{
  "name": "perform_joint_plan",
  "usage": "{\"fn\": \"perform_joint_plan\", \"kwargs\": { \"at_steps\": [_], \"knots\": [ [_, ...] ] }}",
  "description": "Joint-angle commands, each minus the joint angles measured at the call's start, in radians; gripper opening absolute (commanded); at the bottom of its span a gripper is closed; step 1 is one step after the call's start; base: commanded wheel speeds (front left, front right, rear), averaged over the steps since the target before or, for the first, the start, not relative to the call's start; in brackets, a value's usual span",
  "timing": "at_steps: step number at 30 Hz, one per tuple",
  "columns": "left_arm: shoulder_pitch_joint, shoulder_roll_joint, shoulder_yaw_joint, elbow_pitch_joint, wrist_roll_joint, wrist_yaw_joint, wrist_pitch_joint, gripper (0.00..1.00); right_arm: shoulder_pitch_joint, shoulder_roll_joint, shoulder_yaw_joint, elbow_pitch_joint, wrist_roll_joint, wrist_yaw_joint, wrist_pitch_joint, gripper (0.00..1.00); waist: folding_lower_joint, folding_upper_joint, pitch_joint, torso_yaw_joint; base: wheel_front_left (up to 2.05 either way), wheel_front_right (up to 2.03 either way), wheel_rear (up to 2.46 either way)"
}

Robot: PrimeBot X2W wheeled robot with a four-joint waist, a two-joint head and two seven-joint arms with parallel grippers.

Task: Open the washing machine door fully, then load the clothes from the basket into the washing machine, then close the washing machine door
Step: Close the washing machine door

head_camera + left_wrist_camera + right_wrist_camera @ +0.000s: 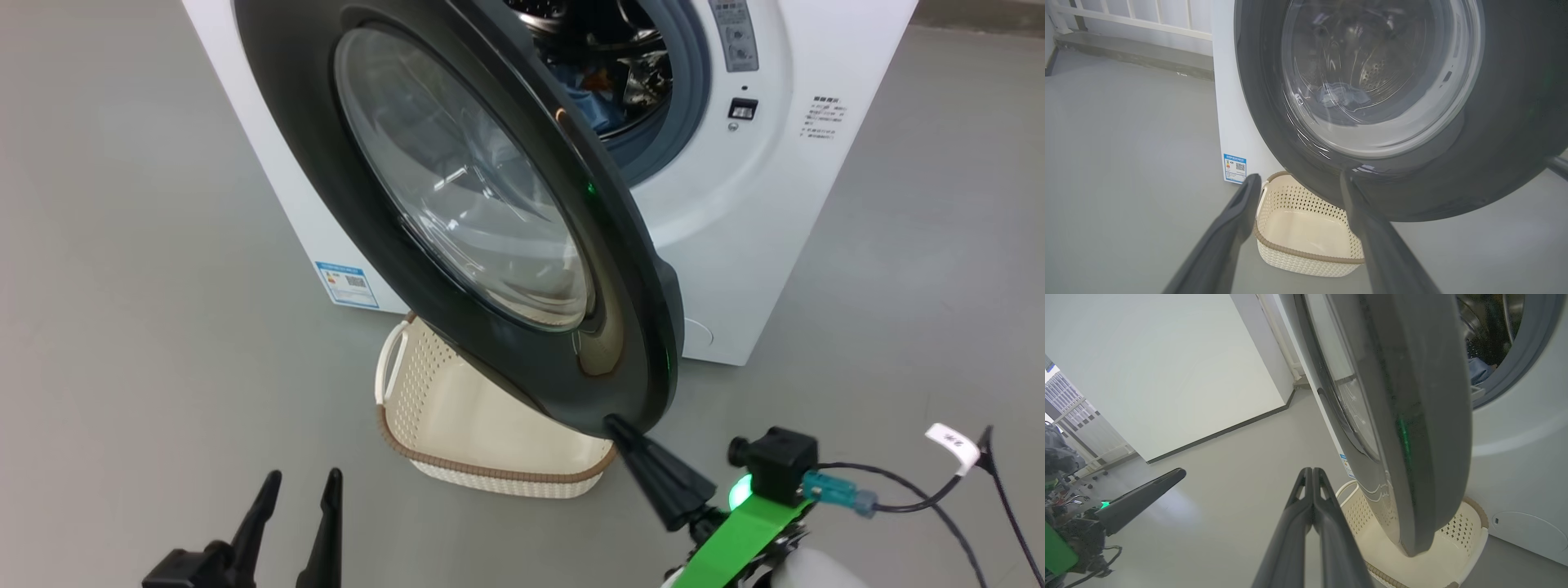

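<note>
The washing machine (735,245) stands with its door (457,188) swung partway out, black rim and glass bowl facing me. Inside the drum lie the clothes (592,94), blue with orange, also seen through the glass (1339,94). The basket (457,425) sits on the floor under the door, with a bare cream bottom (1306,228). My right gripper (612,423) is shut with nothing in it, and its tip meets the door's lower rim on the outer side (1310,470). My left gripper (298,486) stands open and apart from the door at the lower left (1299,178).
Grey floor spreads to the left and front of the machine. A blue sticker (347,283) marks the washer's lower front corner. A white wall with a dark skirting (1167,375) stands to one side, and a white railing (1126,16) runs behind.
</note>
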Motion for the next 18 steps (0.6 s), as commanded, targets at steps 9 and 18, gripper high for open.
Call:
{"fn": "perform_joint_plan", "kwargs": {
  "at_steps": [9, 18],
  "knots": [
    [-0.062, -0.002, 0.035, -0.032, 0.012, -0.002, -0.006, 1.0, -0.055, 0.03, -0.099, 0.035, -0.009, 0.002, -0.005, 0.0, 0.0, -0.0001, 0.038, 0.004, 0.0, 0.0, 0.0],
    [-0.098, -0.009, 0.03, -0.046, 0.014, -0.002, -0.006, 1.0, -0.092, 0.045, -0.23, 0.029, -0.032, 0.002, -0.005, 0.0, 0.0, -0.0001, 0.091, 0.008, 0.0, 0.0, 0.0]
  ]
}}
